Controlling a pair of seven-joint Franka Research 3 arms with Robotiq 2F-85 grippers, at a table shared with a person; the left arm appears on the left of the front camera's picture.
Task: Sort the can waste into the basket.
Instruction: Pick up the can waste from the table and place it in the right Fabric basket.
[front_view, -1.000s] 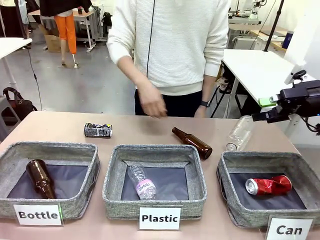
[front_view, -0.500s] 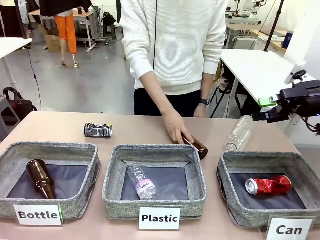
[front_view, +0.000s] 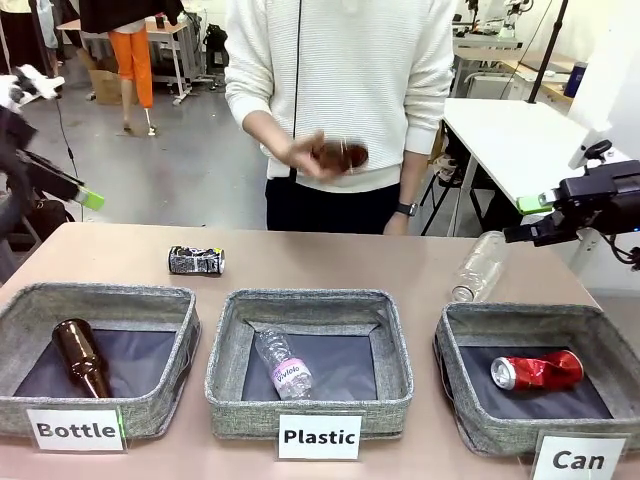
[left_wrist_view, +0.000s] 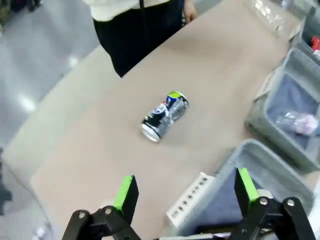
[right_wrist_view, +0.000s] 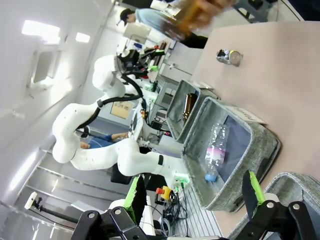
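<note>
Crushed cans lay in two places. The red can (front_view: 537, 371), silver top to picture left, rested on the dark lining of the grey basket (front_view: 455, 330) at lower right, behind a white card reading "Can" (front_view: 578, 459). The black-and-white can (front_view: 196, 260) lay on its side on the bench (front_view: 120, 250) at centre left, just beyond the far rim of the bin (front_view: 100, 295) labelled "Bottle" (front_view: 76, 430), with bare bench on every side of it. That bin held a brown glass bottle (front_view: 80, 357). The middle bin (front_view: 225, 360), marked "Plastic" (front_view: 319, 437), held a clear plastic bottle (front_view: 282, 365) with a pink label whose print was too small to read. Another clear bottle (front_view: 478, 266) lay on the bench above the Can basket's far rim.

At upper centre the person's hand (front_view: 305, 158) held a blurred brown bottle (front_view: 345, 154) above the bench.

The left jaws stood open over the bench's left end, green pads (left_wrist_view: 126, 191) wide apart, nothing between them. The right jaws were open and empty too, at the right edge beyond the bench.
</note>
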